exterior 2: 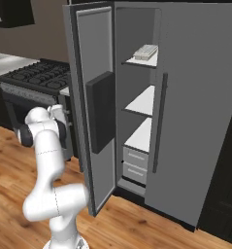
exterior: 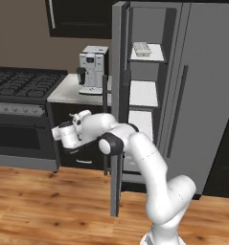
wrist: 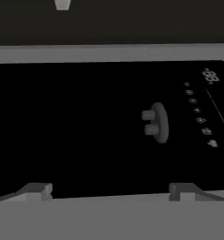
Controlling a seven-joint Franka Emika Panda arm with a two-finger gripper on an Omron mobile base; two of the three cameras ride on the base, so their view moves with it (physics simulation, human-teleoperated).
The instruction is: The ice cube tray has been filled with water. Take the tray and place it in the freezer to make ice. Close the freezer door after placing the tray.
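Note:
The ice cube tray (exterior: 142, 49) (exterior 2: 145, 51) lies flat on the top white shelf inside the freezer (exterior: 143, 92) (exterior 2: 139, 103). The freezer door (exterior: 117, 100) (exterior 2: 82, 102) stands swung wide open. My gripper (wrist: 108, 192) is open with nothing between its fingertips (wrist: 38, 191), which stand far apart. It faces the door's black dispenser panel (wrist: 85, 126) from close by, on the door's outer side. My hand (exterior: 68, 133) (exterior 2: 57, 115) hangs at about mid-height of the door, left of it, and I cannot tell whether it touches the door.
A coffee machine (exterior: 93, 69) stands on the counter (exterior: 68, 91) just behind the open door. A black stove (exterior: 20, 83) (exterior 2: 35, 73) is further left. The plain grey right fridge door (exterior: 207, 95) (exterior 2: 200, 107) is shut. Wooden floor (exterior: 49, 206) lies in front.

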